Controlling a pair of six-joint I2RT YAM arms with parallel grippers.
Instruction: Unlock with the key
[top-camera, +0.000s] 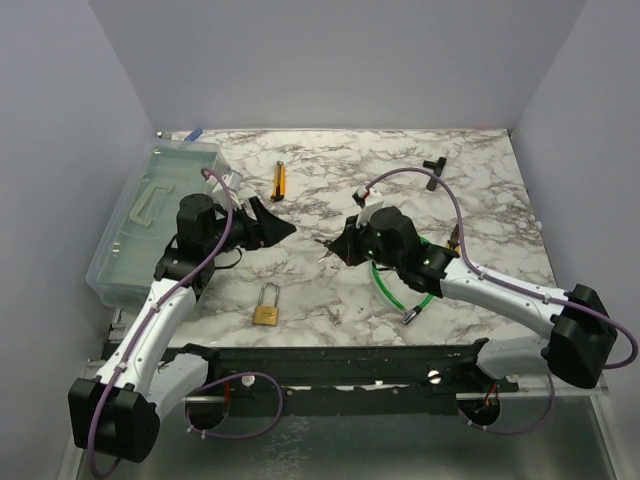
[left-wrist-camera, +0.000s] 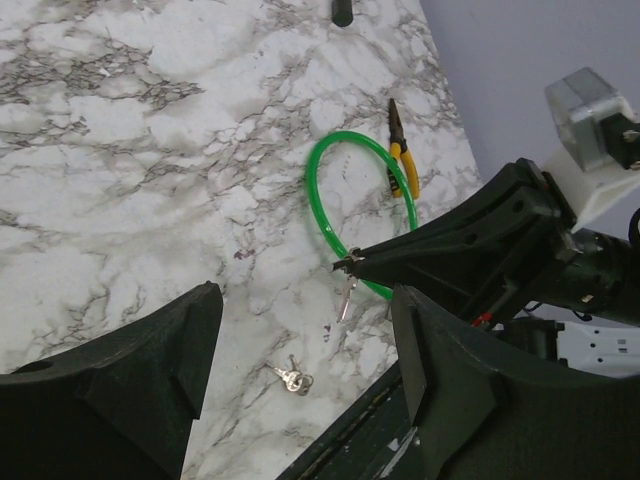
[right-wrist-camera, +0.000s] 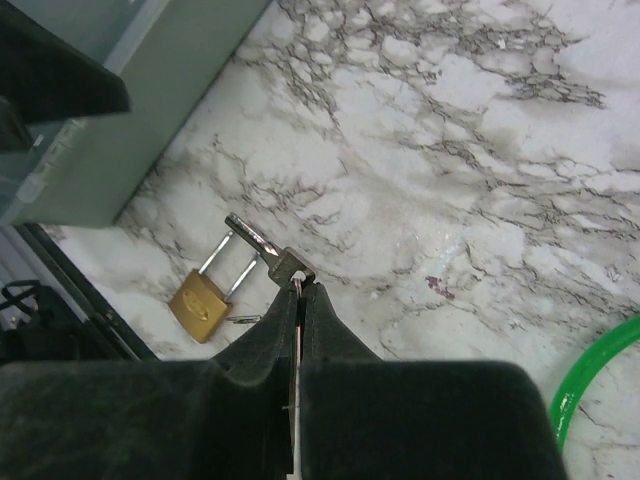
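Right pincer (right-wrist-camera: 300, 288), clamped on a small grey key (right-wrist-camera: 262, 245), raised above the worktop (right-wrist-camera: 480, 180).
Grip sits flat across the key's head; the blade juts bare past the tips, pointing ahead and to the left. Key judged light, thin, stiff and smooth-faced: likely to swivel between the pads if pushed off-axis, so the broad head is the right place to hold, blade left free. Padlock (right-wrist-camera: 197, 305), brass body with steel loop, lies flat on the worktop below and ahead of the tips, well apart from the key. Judged dense for its size yet free to skid on the smooth top; best taken across the body sides, bottom end left clear. Left pincer (left-wrist-camera: 305, 300) faces the right one, fingers apart, nothing between them.
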